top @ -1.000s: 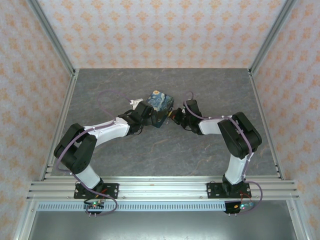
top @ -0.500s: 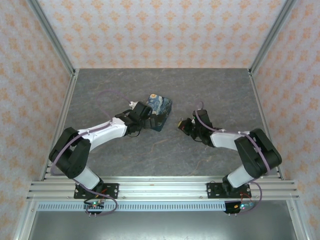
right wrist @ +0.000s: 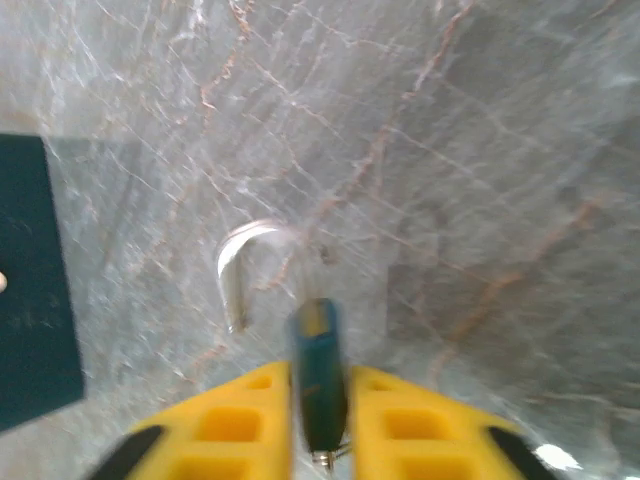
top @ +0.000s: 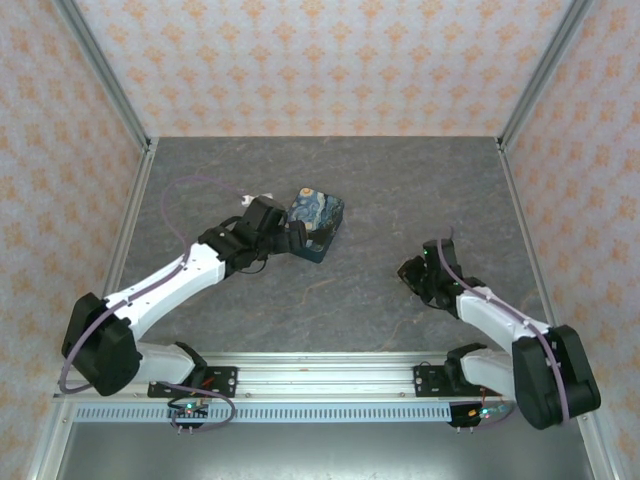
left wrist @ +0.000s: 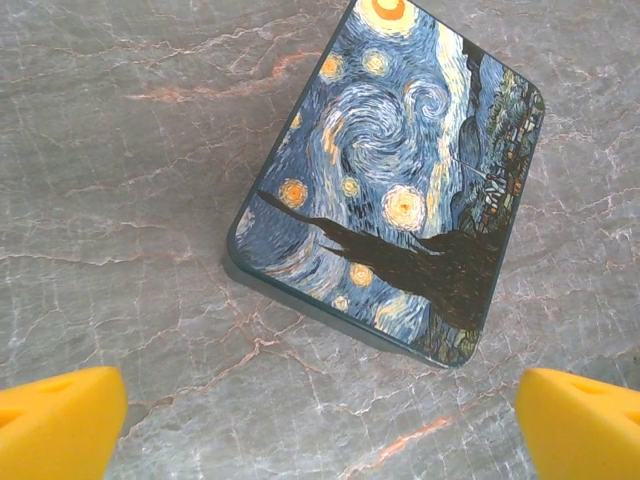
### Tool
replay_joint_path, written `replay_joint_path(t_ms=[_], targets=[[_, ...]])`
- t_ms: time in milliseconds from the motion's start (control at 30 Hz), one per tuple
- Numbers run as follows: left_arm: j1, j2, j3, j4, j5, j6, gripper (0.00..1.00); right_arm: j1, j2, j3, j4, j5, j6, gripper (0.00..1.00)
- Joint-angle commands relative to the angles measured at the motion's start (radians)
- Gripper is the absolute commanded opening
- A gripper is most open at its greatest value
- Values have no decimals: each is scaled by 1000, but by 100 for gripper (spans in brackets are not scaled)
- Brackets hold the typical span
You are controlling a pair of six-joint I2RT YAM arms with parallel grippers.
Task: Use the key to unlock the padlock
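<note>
With the left gripper (left wrist: 320, 425) apart, the unheld starry-night box may slide once the right gripper (right wrist: 318, 425), holding the padlock (right wrist: 318, 355), pushes.

The box (left wrist: 400, 190), a rounded-rectangular block with teal edges, lies flat at mid-scene, starry-night face up. The padlock (right wrist: 318, 350), small, teal-bodied and blurred, is held in the right gripper (right wrist: 318, 385), near right.

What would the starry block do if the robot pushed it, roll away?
Probably slide, not roll: the box lies flat on its broad face, with only rounded corners. It looks solid and stiff, so it likely won't bend. Its smooth print may be slippery to grip.
</note>
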State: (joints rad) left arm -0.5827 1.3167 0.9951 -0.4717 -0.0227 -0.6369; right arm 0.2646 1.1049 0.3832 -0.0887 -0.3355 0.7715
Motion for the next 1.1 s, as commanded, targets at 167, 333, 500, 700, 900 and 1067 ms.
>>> replay_joint_path(t_ms=[167,333,500,700,900,1067], targets=[[14,-97,52,-135,-39,29,100,-46,-148,75,-290,46,-68,73],[35,-148,86,-211,-114,61,100,-54,-225,178,-412,71,-111,95],[78,-217,85,-230,-259,97,100,-54,-219,320,-479,173,-163,99],[98,-361,-49,-2,-590,327,100,-55,-221,397,-400,423,-194,99],[188,-444,-178,202,-708,556,100,-55,-251,291,-104,709,-228,99],[312,-437,-329,392,-601,615,100,-56,-185,206,128,882,-365,99]])
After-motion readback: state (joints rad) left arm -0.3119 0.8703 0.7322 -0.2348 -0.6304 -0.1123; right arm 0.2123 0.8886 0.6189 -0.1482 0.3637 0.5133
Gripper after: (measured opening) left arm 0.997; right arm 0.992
